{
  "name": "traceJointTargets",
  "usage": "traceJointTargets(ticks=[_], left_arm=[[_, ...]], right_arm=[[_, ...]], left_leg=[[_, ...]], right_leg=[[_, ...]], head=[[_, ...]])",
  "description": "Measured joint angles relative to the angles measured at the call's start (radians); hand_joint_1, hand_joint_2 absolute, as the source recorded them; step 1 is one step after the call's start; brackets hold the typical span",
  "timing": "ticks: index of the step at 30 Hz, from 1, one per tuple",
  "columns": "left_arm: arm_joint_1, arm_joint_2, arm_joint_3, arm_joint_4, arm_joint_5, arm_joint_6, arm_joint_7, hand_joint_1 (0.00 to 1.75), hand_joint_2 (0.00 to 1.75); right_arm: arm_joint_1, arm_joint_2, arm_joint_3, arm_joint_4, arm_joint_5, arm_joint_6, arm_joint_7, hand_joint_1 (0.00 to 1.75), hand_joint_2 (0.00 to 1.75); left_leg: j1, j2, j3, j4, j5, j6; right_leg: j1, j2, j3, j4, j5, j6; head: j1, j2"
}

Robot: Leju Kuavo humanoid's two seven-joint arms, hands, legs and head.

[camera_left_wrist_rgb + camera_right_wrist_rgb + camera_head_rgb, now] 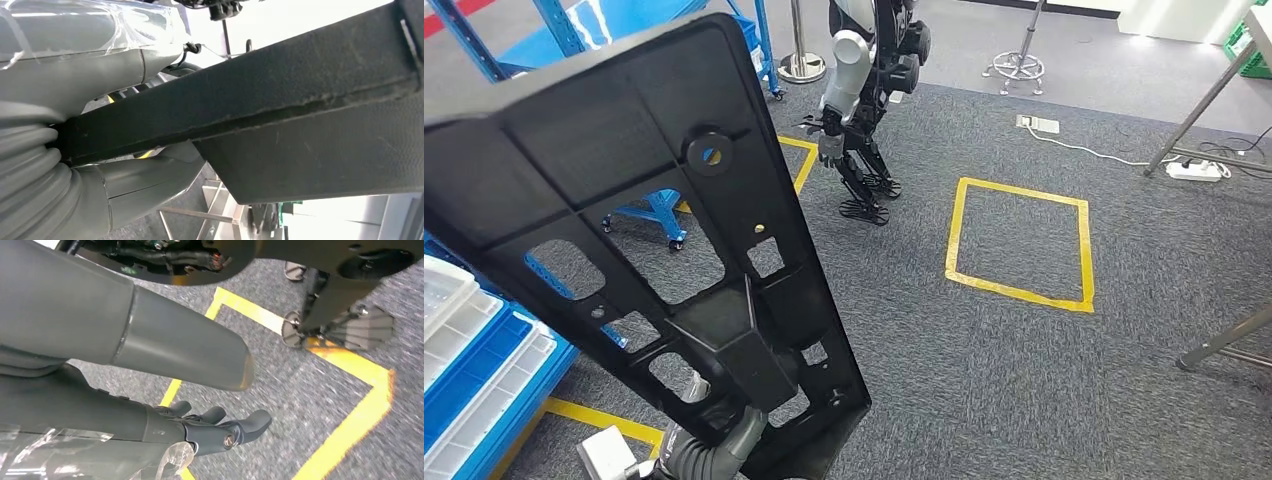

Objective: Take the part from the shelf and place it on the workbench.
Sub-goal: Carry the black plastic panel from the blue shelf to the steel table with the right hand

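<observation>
So the left hand [714, 450] has got the big black panel [654, 230] clamped at its bottom edge, down at the lower left of the head view. The panel stands upright, tilted a bit, and blocks most of the left side of the picture. It's flat plastic with a round hole up top and a bunch of square cutouts. In the left wrist view you can see the thumb [145, 180] and the grey cover on either side of the panel's edge [250, 90], pressed right against it.

The right hand [215, 427] hangs over grey carpet with yellow tape lines [350, 425], fingers spread and holding nothing.

Behind the panel there's a blue rack [649, 205], and blue and white trays [474, 360] sit at the far left. Another robot [864, 110] stands further back on the carpet, beside a yellow taped square [1019, 245]
</observation>
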Motion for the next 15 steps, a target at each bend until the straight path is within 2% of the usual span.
traceJointTargets(ticks=[1,2,3,5,6,7,8,9,10,11,12,13,14,15], left_arm=[[-0.001,0.0,0.0,0.0,0.002,0.001,0.0,1.75,1.75],[-0.002,0.0,0.0,0.0,0.003,0.001,0.0,1.75,1.75],[-0.003,0.0,0.0,0.0,0.004,0.001,0.0,1.75,1.75],[-0.003,-0.001,0.0,0.0,0.005,0.001,0.001,1.75,1.75],[-0.002,-0.001,0.0,0.001,0.005,0.001,0.001,1.75,1.75],[-0.001,-0.001,0.0,0.001,0.005,0.001,0.002,1.75,1.75],[-0.001,-0.001,0.0,0.002,0.005,0.001,0.002,1.75,1.75],[-0.001,-0.001,0.0,0.003,0.005,0.001,0.002,1.75,1.75],[-0.001,-0.001,0.0,0.003,0.005,0.001,0.002,1.75,1.75],[-0.001,-0.002,0.0,0.004,0.005,0.001,0.002,1.75,1.75],[-0.002,-0.002,0.001,0.004,0.006,0.001,0.003,1.75,1.75],[-0.002,-0.002,0.001,0.004,0.006,0.001,0.004,1.75,1.75],[-0.003,-0.002,0.001,0.004,0.006,0.001,0.004,1.75,1.75],[-0.003,-0.002,0.001,0.005,0.006,0.001,0.004,1.75,1.75]], right_arm=[[0.002,-0.001,0.0,0.0,-0.005,0.0,0.0,0.0,0.0],[0.003,-0.002,0.0,0.0,-0.009,0.0,0.0,0.0,0.0],[0.004,-0.002,0.0,0.0,-0.012,0.0,0.0,0.0,0.0],[0.002,-0.002,0.0,0.0,-0.016,0.0,0.0,0.0,0.0],[0.002,-0.002,0.0,0.0,-0.017,0.0,0.0,0.0,0.0],[0.002,-0.002,0.0,0.0,-0.018,0.0,0.0,0.0,0.0],[0.002,-0.003,0.0,0.0,-0.018,0.0,0.0,0.0,0.0],[0.003,-0.003,0.0,0.0,-0.019,0.0,0.0,0.0,0.0],[0.003,-0.003,0.0,0.0,-0.019,0.0,0.0,0.0,0.0],[0.002,-0.003,0.0,0.0,-0.019,0.0,0.0,0.0,0.0],[0.0,-0.002,0.0,0.0,-0.019,0.0,0.0,0.0,0.0],[-0.001,-0.002,0.0,0.0,-0.019,0.0,0.0,0.0,0.0],[-0.002,-0.001,0.0,0.0,-0.019,0.0,0.001,0.0,0.0],[-0.002,-0.002,0.0,0.0,-0.019,0.0,0.001,0.0,0.0]], left_leg=[[0.0,0.007,-0.001,-0.003,0.004,0.007],[-0.001,0.015,0.0,-0.006,0.008,0.013],[0.0,0.023,0.0,-0.01,0.012,0.021],[0.001,0.043,-0.002,-0.013,0.016,0.029],[0.001,0.054,-0.004,-0.013,0.016,0.031],[0.001,0.065,-0.006,-0.013,0.016,0.031],[0.002,0.076,-0.007,-0.012,0.016,0.03],[0.003,0.086,-0.006,-0.011,0.015,0.028],[0.005,0.096,-0.005,-0.01,0.014,0.024],[0.005,0.104,-0.004,-0.007,0.011,0.018],[0.003,0.113,-0.004,-0.002,0.006,0.009],[0.0,0.121,-0.004,0.0,0.003,0.001],[-0.002,0.129,-0.003,0.002,0.001,-0.006],[-0.001,0.138,-0.003,0.002,0.0,-0.011]], right_leg=[[-0.003,-0.002,-0.003,0.002,0.0,0.005],[-0.004,-0.015,-0.008,0.012,-0.007,0.01],[-0.004,-0.035,-0.021,0.04,-0.026,0.014],[-0.004,-0.078,-0.075,0.157,-0.091,0.022],[-0.005,-0.087,-0.109,0.229,-0.124,0.026],[-0.007,-0.09,-0.134,0.284,-0.143,0.03],[-0.01,-0.093,-0.142,0.306,-0.144,0.034],[-0.013,-0.098,-0.127,0.283,-0.126,0.039],[-0.018,-0.109,-0.093,0.225,-0.096,0.044],[-0.023,-0.133,-0.053,0.151,-0.068,0.051],[-0.025,-0.153,-0.02,0.088,-0.047,0.052],[-0.026,-0.167,-0.001,0.047,-0.036,0.048],[-0.023,-0.172,0.005,0.029,-0.035,0.04],[-0.019,-0.16,0.001,0.027,-0.034,0.027]], head=[[0.0,0.0],[0.001,0.0],[0.002,0.0],[0.004,0.0],[0.005,0.0],[0.005,0.0],[0.005,0.0],[0.005,0.0],[0.005,0.0],[0.006,0.0],[0.006,0.0],[0.006,0.0],[0.004,0.0],[0.003,0.0]])
